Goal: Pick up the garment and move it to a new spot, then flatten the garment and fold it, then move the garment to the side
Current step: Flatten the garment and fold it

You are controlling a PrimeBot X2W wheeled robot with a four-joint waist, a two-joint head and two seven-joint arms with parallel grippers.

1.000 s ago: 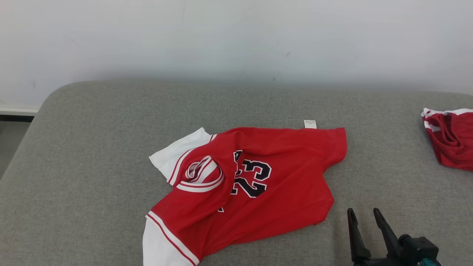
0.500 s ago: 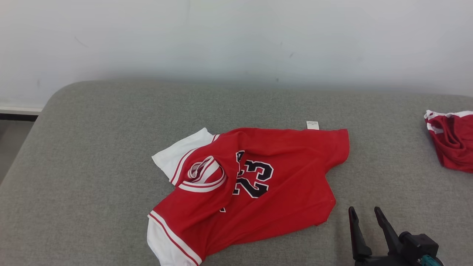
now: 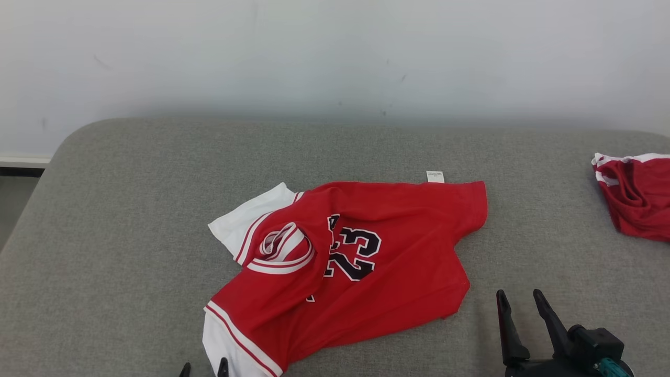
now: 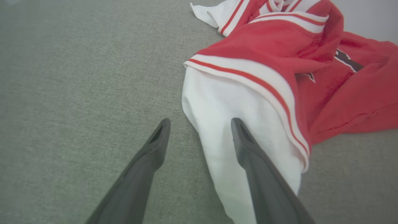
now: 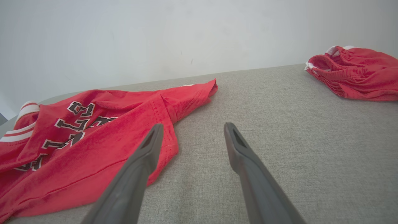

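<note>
The left gripper stands with its two dark fingers spread wide and has hold of nothing. In the left wrist view one finger lies over the white sleeve and the other over bare fabric just beside it; whether either tip touches cannot be told. The right gripper is just as wide apart and empty, sitting just beside the near hem corner of the red basketball jersey with the dark number 23.

The jersey lies near the middle of the grey upholstered surface. It is rumpled, with its striped collar folded over the chest and a second white sleeve poking out at the far left.

The step in hand looks like the first pick-up, since nothing is flat or folded yet. To do it well, the left fingers should probably straddle the sleeve's edge and close where the cloth is thick enough to hold. The right should take the hem corner rather than the smooth middle. Lifting both ends together would keep the cloth from dragging or bunching further.

A small white label sticks out at the far hem. A second crumpled red garment lies well apart at the right edge, limiting free room on that side. A pale wall closes the back.
</note>
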